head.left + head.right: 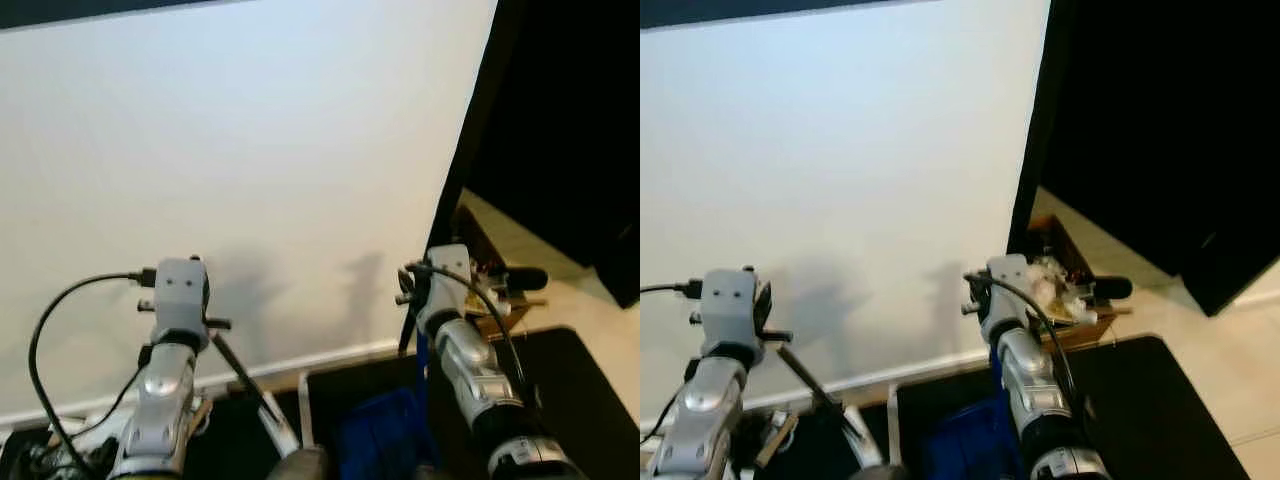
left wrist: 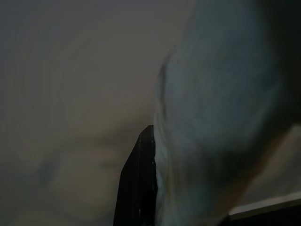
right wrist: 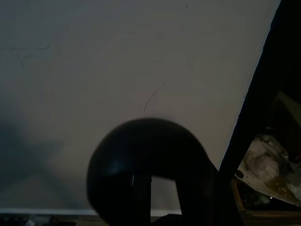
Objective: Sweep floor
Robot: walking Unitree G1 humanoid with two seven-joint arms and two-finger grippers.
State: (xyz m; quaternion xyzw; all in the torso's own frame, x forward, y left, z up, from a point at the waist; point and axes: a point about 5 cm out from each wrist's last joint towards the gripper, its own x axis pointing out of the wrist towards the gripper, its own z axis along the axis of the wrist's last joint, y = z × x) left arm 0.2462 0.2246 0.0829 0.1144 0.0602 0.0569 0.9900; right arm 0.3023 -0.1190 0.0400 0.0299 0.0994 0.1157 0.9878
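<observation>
I face a white wall with both arms raised in front of it. My left gripper (image 1: 181, 287) is at the lower left. A thin dark rod (image 1: 250, 385) slants from it down to a pale end at the bottom edge. The left wrist view has a blurred pale grey shape (image 2: 221, 117) close to the lens. My right gripper (image 1: 450, 278) is at the lower right, shut on a rounded black handle (image 3: 146, 160). A blue shaft (image 1: 422, 365) drops from there towards a blue dustpan-like body (image 1: 380, 430) by my feet.
The white wall (image 1: 250, 150) and its baseboard (image 1: 330, 355) stand close ahead. A tall black panel (image 1: 560, 120) rises on the right, with a wooden box of clutter (image 1: 492, 300) at its foot. Dark mats (image 1: 570, 370) lie on the pale tiled floor (image 1: 610, 320).
</observation>
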